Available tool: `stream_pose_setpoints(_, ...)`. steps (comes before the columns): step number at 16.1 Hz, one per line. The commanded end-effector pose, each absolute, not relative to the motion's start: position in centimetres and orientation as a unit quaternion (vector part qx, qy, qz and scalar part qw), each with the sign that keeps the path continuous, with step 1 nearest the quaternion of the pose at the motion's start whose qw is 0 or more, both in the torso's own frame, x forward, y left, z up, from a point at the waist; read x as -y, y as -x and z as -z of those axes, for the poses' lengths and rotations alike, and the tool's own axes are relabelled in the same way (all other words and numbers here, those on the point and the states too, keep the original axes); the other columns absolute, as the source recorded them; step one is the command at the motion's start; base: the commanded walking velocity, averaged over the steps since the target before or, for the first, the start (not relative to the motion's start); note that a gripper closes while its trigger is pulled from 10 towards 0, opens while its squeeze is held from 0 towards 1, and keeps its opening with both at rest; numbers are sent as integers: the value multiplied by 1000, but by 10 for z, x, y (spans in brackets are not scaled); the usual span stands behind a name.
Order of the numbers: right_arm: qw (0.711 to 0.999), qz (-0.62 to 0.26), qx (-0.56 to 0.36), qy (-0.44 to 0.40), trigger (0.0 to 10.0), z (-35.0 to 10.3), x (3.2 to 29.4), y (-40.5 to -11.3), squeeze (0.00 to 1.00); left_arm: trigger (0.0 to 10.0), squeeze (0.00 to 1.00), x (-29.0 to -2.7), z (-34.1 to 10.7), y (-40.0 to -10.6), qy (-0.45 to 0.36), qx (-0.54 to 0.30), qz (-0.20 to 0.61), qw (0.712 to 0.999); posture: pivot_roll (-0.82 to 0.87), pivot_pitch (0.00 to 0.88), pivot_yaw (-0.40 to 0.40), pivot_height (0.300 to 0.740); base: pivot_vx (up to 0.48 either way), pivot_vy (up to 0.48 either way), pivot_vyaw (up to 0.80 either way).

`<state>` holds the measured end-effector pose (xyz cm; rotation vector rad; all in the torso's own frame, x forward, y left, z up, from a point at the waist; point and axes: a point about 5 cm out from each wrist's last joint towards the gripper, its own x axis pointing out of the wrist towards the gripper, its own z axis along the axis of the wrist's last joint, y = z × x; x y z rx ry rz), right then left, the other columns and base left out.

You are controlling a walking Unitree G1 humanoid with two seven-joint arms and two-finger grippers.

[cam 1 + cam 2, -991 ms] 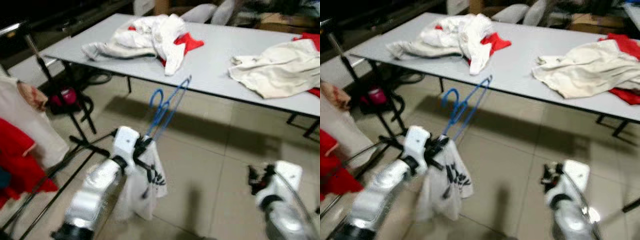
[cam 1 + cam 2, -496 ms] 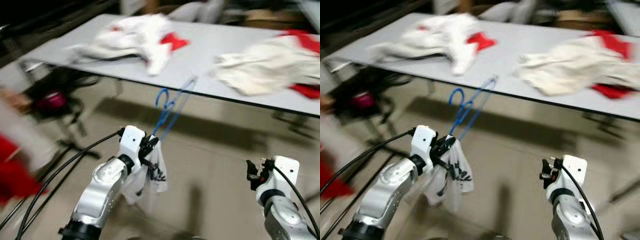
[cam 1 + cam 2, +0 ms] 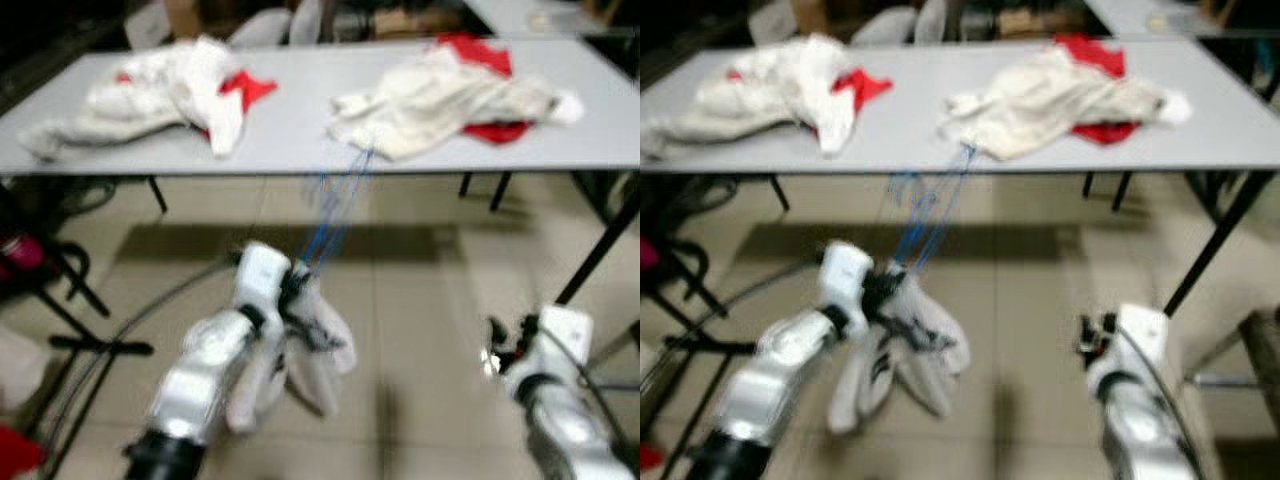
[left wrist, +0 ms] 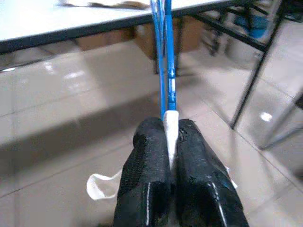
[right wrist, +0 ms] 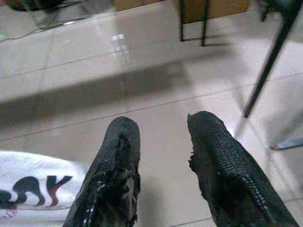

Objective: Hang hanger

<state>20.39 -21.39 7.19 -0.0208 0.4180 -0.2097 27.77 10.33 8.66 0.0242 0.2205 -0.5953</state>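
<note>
Two fingers of my left gripper (image 4: 171, 142) were pinched tight on the blue hanger (image 4: 164, 56), with a strip of white cloth caught in between them. From the pinch, the hanger's long axis ran straight out ahead of my fingers, up and away toward the edge of the grey table (image 3: 300, 150), and the white garment (image 3: 305, 345) drooped from it below my wrist over the tiled floor (image 5: 142, 71). So my left arm had the thing; it was bent and held out low in front of me. My right gripper (image 5: 161, 161) was off to the side with its fingers spread apart and nothing in them. Head views were blurry, so I couldn't really place the hook end.
</note>
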Motion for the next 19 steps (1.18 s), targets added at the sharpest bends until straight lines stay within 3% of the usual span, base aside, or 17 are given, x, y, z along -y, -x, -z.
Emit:
stream_pose_setpoints(1, 975, 89, -202, 1, 10000, -72, 204, -207, 0, 10000, 0, -114, -95, -283, -32, -88, 279, 956, -69, 0, 90, 740, 0, 0, -800)
stream_pose_setpoints(3, 975, 90, -201, 0, 10000, -71, 206, -210, 0, 10000, 0, -113, -97, -286, -47, -83, 279, 956, -57, 0, 82, 740, 0, -480, -800)
stream_pose_setpoints(7, 976, 79, -203, 3, 10000, -68, 201, -214, 0, 10000, 0, -118, -92, -283, -32, -96, 273, 957, -59, 0, 80, 740, 0, 477, -800)
stream_pose_setpoints(11, 976, 79, -201, 14, 10000, -70, 203, -213, 0, 10000, 0, -119, -92, -287, -46, -89, 258, 961, -82, 0, 58, 740, 0, -287, -800)
stream_pose_setpoints(12, 977, 68, -202, 20, 10000, -71, 203, -215, 0, 10000, 0, -121, -87, -285, -23, -107, 235, 966, -80, 0, 52, 740, 0, 480, -800)
stream_pose_setpoints(14, 976, 69, -204, 20, 10000, -69, 207, -217, 0, 10000, 0, -121, -87, -284, -24, -105, 231, 967, -46, 0, 14, 740, 0, 480, 0)
stream_pose_setpoints(19, 978, 45, -201, 37, 10000, -71, 202, -230, 0, 10000, 0, -126, -93, -286, -42, -94, 221, 970, -56, 0, 15, 740, 0, 0, -160)
